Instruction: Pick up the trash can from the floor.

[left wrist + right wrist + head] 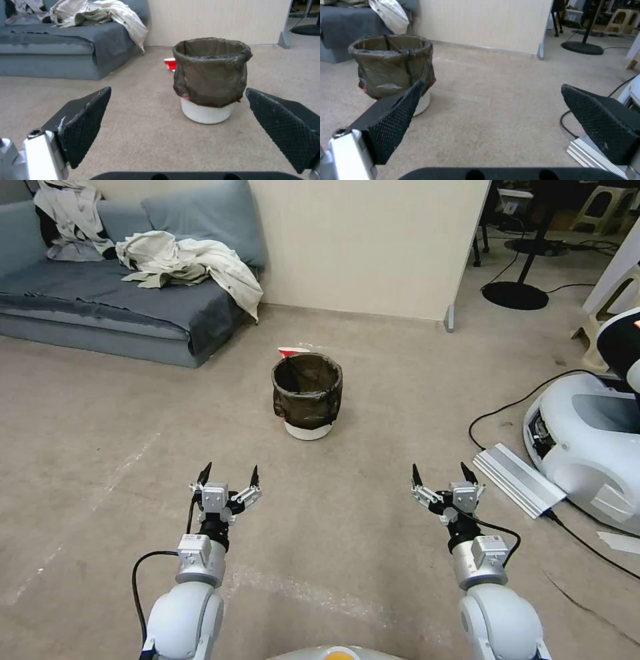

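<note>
Floor [373,400] bare around trash can [307,393], grippers apart.

No readable text, label or number anywhere

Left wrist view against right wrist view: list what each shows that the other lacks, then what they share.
Left wrist alone: a red cup on the floor behind the trash can, and the left tool, open, with the can ahead between its fingers.

Right wrist alone: a silver ribbed bar, a black cable, a round black stand base, and the right tool, open, with the can off to one side.

Both: the bag-lined white can standing upright, the grey sofa with pale cloth, and the cream wall.
</note>
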